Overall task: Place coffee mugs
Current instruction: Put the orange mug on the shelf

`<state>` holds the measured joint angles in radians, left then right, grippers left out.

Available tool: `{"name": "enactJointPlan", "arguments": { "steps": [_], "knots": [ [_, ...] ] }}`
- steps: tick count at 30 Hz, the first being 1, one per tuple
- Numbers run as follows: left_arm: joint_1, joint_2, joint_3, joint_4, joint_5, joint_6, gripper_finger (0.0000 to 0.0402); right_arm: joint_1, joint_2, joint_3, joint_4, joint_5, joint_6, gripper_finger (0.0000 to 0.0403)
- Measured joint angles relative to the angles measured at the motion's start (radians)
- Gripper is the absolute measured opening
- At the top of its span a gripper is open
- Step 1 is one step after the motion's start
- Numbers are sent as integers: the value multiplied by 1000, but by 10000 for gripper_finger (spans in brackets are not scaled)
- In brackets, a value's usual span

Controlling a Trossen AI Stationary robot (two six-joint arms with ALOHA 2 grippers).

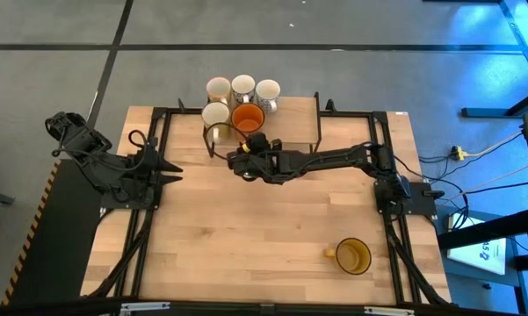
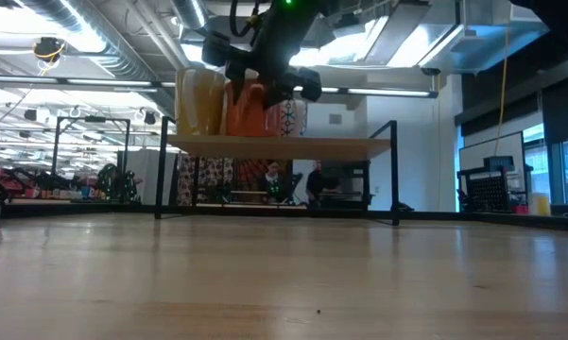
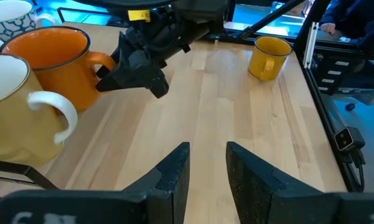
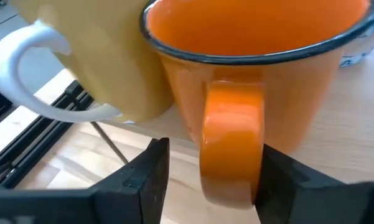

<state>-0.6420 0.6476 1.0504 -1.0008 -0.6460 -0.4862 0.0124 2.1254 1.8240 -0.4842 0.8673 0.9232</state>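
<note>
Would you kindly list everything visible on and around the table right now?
White/cream mugs: four, one dark-patterned, clustered on the raised shelf at the table's far edge.
Orange mug: one, on that shelf beside them.
Amber mug: one, alone on the table's near right.
Shelf: one, wood on a dark frame.
Table: one, light wood.
Right gripper: open, fingers either side of the orange mug's handle.
Left gripper: open, waiting at the table's left.

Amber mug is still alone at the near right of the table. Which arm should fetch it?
Right, probably. The amber mug sits on that arm's side, near its base. The right gripper must first leave the orange mug, whose handle sits between its open fingers. The left gripper waits far across.
</note>
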Motion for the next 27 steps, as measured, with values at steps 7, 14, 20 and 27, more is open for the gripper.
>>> {"name": "enactJointPlan", "arguments": {
  "steps": [7, 14, 20, 27],
  "knots": [
    [0, 0, 0, 0, 0, 1, 98, 0, 0, -1, 74, -55, -108, 186],
    [0, 0, 0, -1, 0, 1, 98, 0, 1, -1, 62, -49, -123, 186],
    [0, 0, 0, -1, 0, 1, 98, 0, -6, 16, 45, -49, -162, 186],
    [0, 0, 0, -1, 0, 1, 98, 1, -8, 90, -106, -27, -163, 186]
  ]
}}
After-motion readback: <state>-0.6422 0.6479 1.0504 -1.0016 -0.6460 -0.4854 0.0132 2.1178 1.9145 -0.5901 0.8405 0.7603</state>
